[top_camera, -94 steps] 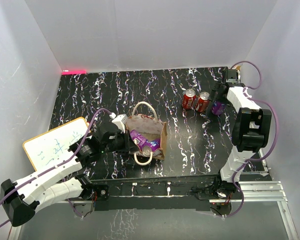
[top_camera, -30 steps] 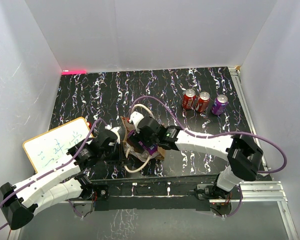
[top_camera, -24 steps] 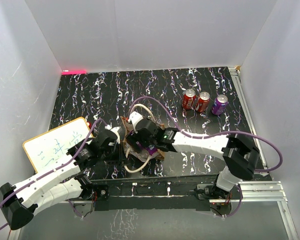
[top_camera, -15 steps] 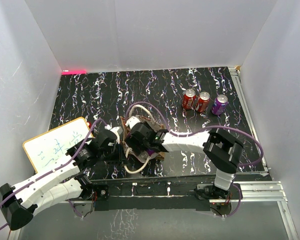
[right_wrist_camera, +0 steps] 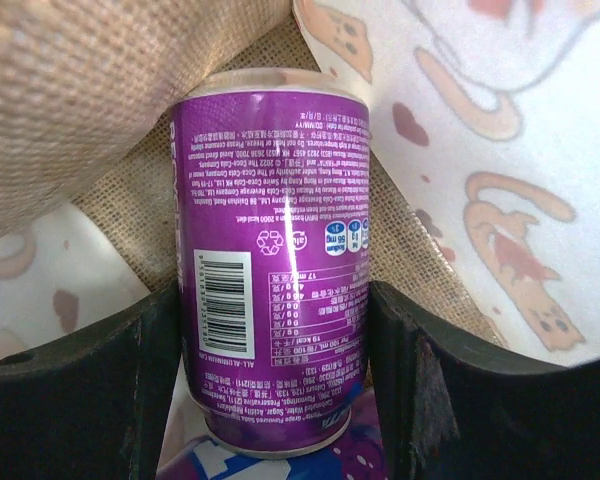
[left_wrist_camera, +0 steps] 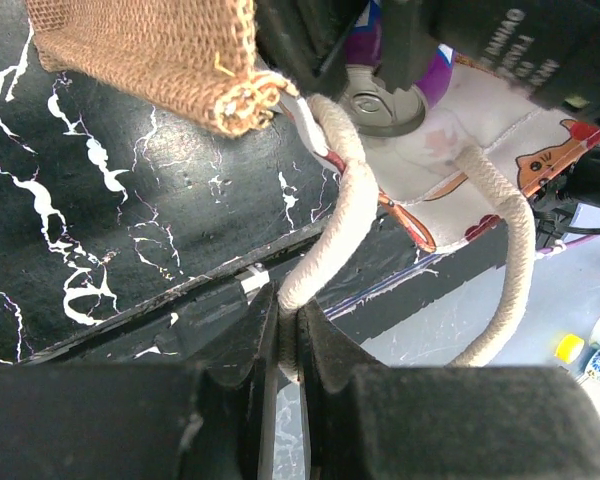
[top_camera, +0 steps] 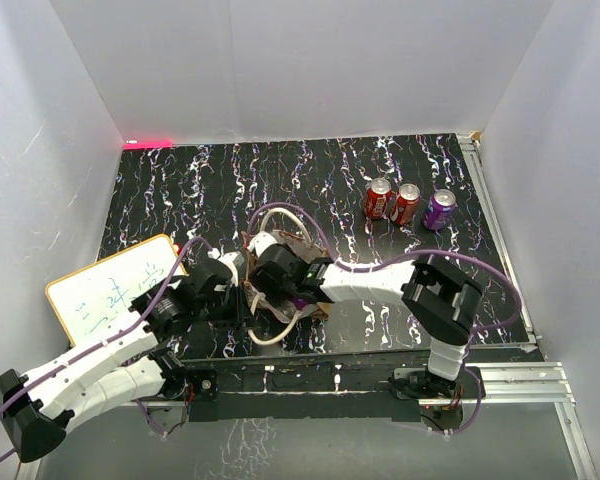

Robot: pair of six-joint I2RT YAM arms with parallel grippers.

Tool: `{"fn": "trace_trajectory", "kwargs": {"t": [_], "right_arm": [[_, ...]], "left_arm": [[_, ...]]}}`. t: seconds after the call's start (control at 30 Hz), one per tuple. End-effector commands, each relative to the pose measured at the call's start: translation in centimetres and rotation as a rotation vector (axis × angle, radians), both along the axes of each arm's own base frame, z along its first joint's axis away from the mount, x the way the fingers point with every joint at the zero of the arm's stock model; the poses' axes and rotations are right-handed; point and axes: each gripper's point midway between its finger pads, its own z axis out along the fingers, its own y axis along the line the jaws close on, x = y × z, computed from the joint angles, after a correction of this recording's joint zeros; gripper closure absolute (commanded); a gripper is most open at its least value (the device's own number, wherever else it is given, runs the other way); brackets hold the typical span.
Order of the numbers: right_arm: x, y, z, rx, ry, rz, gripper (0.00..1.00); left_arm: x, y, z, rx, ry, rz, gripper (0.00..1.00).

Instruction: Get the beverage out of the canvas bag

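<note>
One bag (left_wrist_camera: 140, 40) sits on the counter (top_camera: 230, 180) near the front edge, between the two arms. It has two rope handles: one loops up on the far side (top_camera: 280, 212), the other (left_wrist_camera: 330, 230) hangs toward the front. Four cans show clearly, two red and two purple. The red cans (top_camera: 379, 199) (top_camera: 407, 203) stand side by side at the far right of the counter, with one purple can (top_camera: 440, 209) just beside them, all well apart from the bag. The other purple can (right_wrist_camera: 275, 260) lies inside the bag against the burlap and the cat-print lining. The right fingers (right_wrist_camera: 90, 360) reach into the bag and close on this can, one pressed to each side of it. A purple and white patch under it cannot be made out. The left fingers (left_wrist_camera: 230, 350) are nearly together, pinching the front handle. One white board (top_camera: 115, 285) lies at the left.
</note>
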Motion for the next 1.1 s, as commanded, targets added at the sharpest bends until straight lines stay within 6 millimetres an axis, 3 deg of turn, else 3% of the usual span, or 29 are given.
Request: {"fn": "trace_trajectory", "kwargs": {"t": [0.0,0.2,0.27,0.43,0.63,0.8,0.97,1.07], "right_arm": [[0.8,2.3,9.0,0.233,-0.129,0.008,0.67],[0.0,2.3,11.8,0.390,-0.162,0.011,0.77],[-0.2,2.3,12.0,0.419,-0.154,0.009,0.81],[-0.6,2.3,11.8,0.433,-0.120,-0.007,0.89],[-1.0,1.7,13.4,0.490,-0.125,-0.022,0.89],[-1.4,1.2,16.4,0.562,-0.153,-0.021,0.89],[-1.8,0.5,19.5,0.637,-0.215,0.012,0.89],[-2.0,0.3,20.9,0.669,-0.250,0.036,0.89]], "left_arm": [[0.4,0.3,1.3,-0.012,-0.037,0.014,1.00],[0.8,0.0,1.9,-0.050,-0.064,0.034,1.00],[0.6,-0.3,2.2,-0.071,-0.068,0.020,1.00],[0.5,-0.2,2.7,-0.090,-0.083,0.021,0.88],[1.2,-0.4,4.5,-0.166,-0.153,0.054,0.66],[2.4,-0.6,6.4,-0.214,-0.234,0.086,0.45],[3.9,-0.6,9.9,-0.308,-0.362,0.142,0.18],[5.1,-0.4,13.1,-0.363,-0.449,0.195,0.03]]}}
